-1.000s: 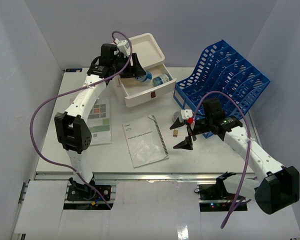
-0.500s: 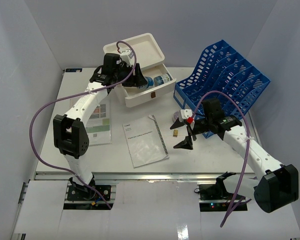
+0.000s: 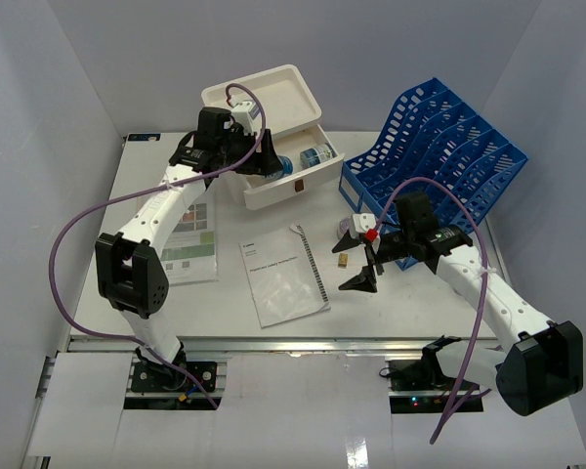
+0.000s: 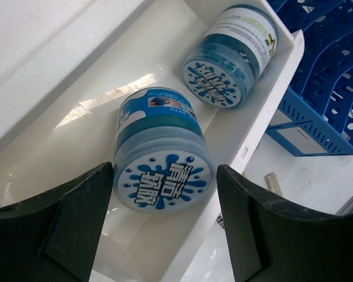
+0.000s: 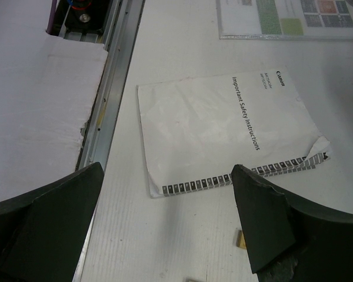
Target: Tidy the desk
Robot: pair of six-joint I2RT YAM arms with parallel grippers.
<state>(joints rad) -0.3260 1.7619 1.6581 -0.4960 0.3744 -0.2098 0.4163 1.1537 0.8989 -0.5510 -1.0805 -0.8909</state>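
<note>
Desk (image 3: 391, 313): one wide white top filling the view, metal rail (image 3: 303, 342) along its near edge, two arms mounted there. One white drawer box (image 3: 264, 93) stood at the middle of the far edge with one drawer (image 3: 293, 186) pulled out. Two blue jars lay on their sides in that drawer, caps toward the left wrist camera: one nearer jar (image 4: 162, 158), one farther jar (image 4: 229, 59), apart from each other. Left gripper (image 4: 165, 194) hung over the drawer, jaws spread with one finger on each side of the nearer jar. A sliver of gap showed at one finger, the other sat just beside the jar, and contact could not be told; nothing clamped. One blue file rack (image 3: 449, 147) with several slots stood at the far right corner. One comb-bound booklet (image 3: 278, 278), titled "Important Safety Instructions", lay flat mid-desk toward the near edge. One printed sheet (image 3: 195, 244) with coloured squares lay near the left edge. One small tan block (image 3: 343, 259) sat just right of the booklet. Right gripper (image 3: 356, 256) hovered above that block, between booklet and rack, jaws wide apart, holding nothing.
</note>
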